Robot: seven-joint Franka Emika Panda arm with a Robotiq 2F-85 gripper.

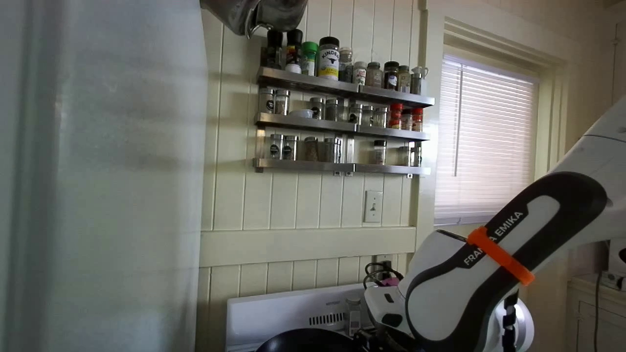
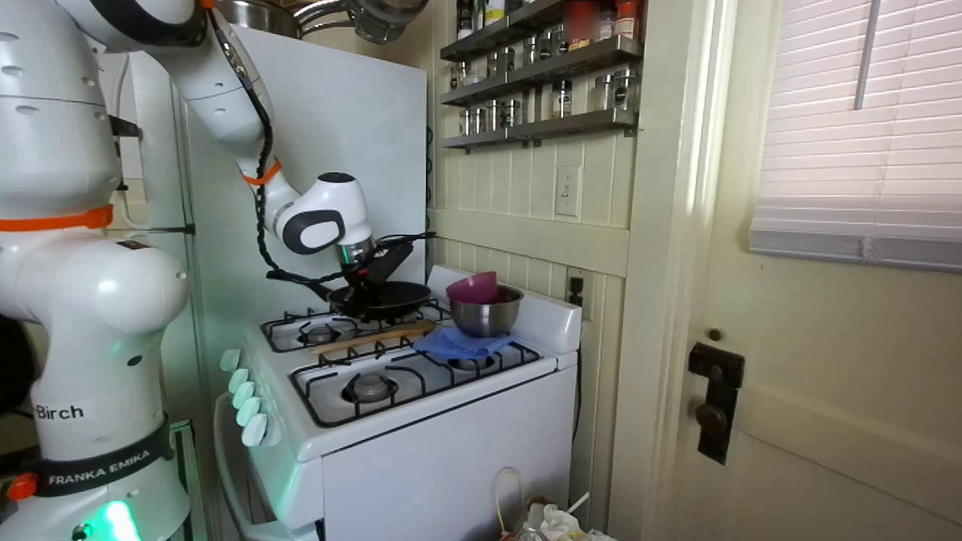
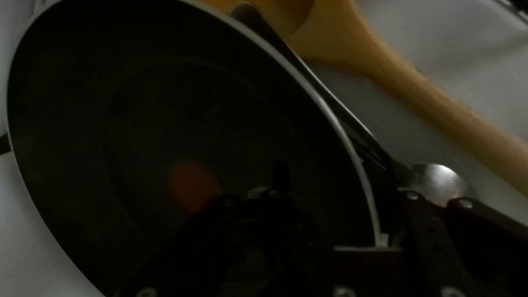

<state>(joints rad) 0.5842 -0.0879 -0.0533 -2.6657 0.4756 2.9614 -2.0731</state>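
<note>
A black frying pan [image 2: 402, 294] with a dull red spot in its middle stands at the back of the white stove. It fills much of the wrist view [image 3: 185, 103], and its dark edge shows in an exterior view [image 1: 305, 340]. My gripper [image 2: 364, 304] is low at the pan's near side. In the wrist view the fingers [image 3: 342, 181] are dark and stand apart, one over the pan's inside and one outside its rim. The rim runs between them; whether they touch it is too dark to tell. A wooden spoon [image 3: 412, 86] lies beside the pan.
On the stove [image 2: 443, 428], a steel bowl [image 2: 487, 317] with a pink bowl [image 2: 473, 288] sits on a blue cloth [image 2: 458, 343]. The fridge [image 2: 353, 128] stands behind the arm. Spice shelves [image 1: 308, 122] hang above. A bag [image 2: 552, 522] is on the floor.
</note>
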